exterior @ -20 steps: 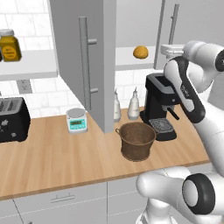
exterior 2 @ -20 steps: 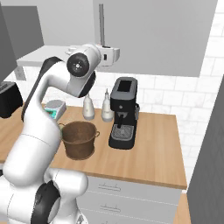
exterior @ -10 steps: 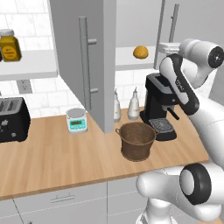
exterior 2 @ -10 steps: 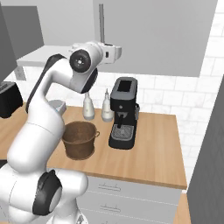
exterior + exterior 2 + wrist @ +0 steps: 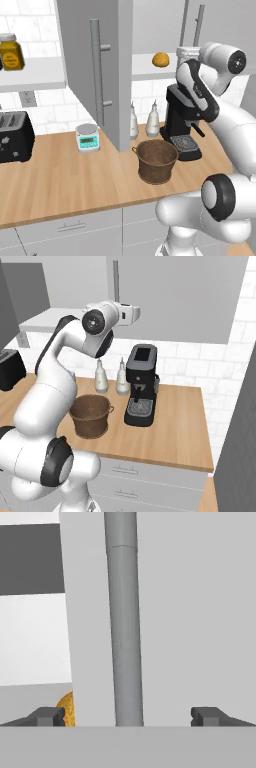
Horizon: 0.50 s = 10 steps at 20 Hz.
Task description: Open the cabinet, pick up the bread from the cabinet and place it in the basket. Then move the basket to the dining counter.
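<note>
Fingers [image 5: 47,716] spread wide around smooth cylindrical grey cabinet handle [image 5: 125,622]

closed right cabinet door [image 5: 195,612] and handle [image 5: 125,622] blocking way to bread [image 5: 66,709]

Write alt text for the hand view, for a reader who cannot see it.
A vertical grey bar handle on a closed cabinet door stands between the wide-open jaws of the gripper, about midway between the fingertips. Past the door's left edge, a sliver of the orange bread sits on a white shelf.
</note>
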Tool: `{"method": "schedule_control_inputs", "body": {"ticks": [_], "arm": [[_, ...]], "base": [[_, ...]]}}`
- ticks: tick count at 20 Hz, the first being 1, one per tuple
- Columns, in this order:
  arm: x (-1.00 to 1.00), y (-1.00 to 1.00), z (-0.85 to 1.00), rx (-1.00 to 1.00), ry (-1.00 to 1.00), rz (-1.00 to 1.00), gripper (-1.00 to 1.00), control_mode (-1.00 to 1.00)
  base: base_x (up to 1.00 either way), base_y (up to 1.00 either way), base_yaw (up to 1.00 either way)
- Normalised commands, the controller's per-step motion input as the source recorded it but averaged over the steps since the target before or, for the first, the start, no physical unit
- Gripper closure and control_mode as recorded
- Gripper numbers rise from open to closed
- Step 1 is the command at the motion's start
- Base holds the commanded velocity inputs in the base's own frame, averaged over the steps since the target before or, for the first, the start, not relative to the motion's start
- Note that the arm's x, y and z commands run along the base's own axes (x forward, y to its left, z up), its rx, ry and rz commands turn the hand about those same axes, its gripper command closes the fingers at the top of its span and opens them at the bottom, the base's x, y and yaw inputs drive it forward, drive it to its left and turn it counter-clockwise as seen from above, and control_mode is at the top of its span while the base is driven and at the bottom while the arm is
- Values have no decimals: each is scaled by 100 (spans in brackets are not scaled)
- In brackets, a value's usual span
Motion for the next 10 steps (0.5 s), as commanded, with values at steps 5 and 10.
{"method": "schedule_control_inputs", "body": {"ticks": [5, 10], "arm": [[41, 0, -1, 0, 0, -2, -100, -100], [46, 0, -6, 0, 0, -3, 100, -100]], "base": [[0, 0, 0], [0, 0, 0]]}}
